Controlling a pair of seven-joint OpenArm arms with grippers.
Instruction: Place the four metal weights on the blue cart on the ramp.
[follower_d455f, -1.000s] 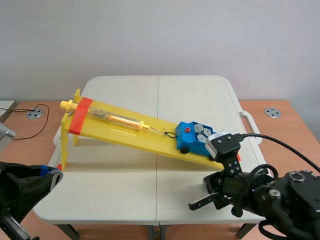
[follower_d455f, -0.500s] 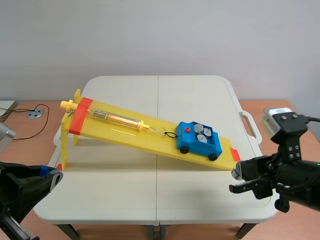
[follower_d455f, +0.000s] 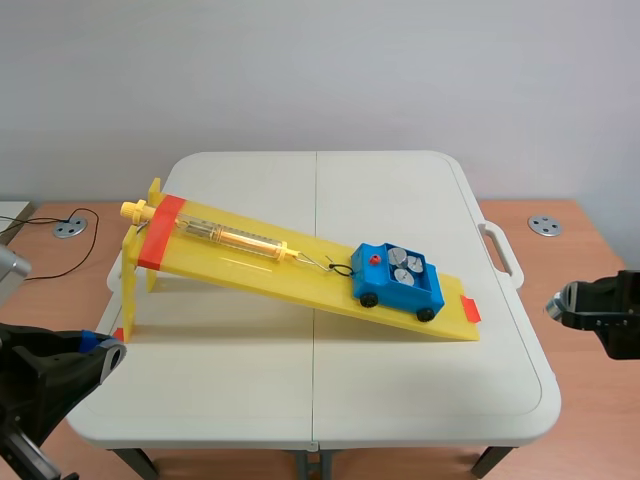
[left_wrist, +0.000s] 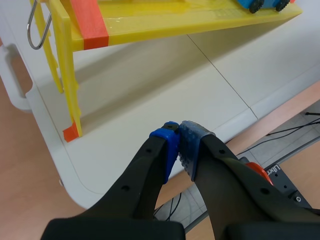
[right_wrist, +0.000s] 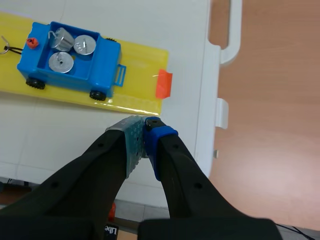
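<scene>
Right gripper (right_wrist: 144, 125) is clenched on a metal weight's thin hook, pads meeting, above the table (right_wrist: 50, 130) edge. Ahead of it and well apart, one blue cart (right_wrist: 107, 55) sits low on the single yellow ramp (right_wrist: 142, 70), near its foot. Three weights (right_wrist: 85, 45) can be counted inside the cart. Left gripper (left_wrist: 178, 135) is likewise closed but empty, near the ramp's raised end.
</scene>
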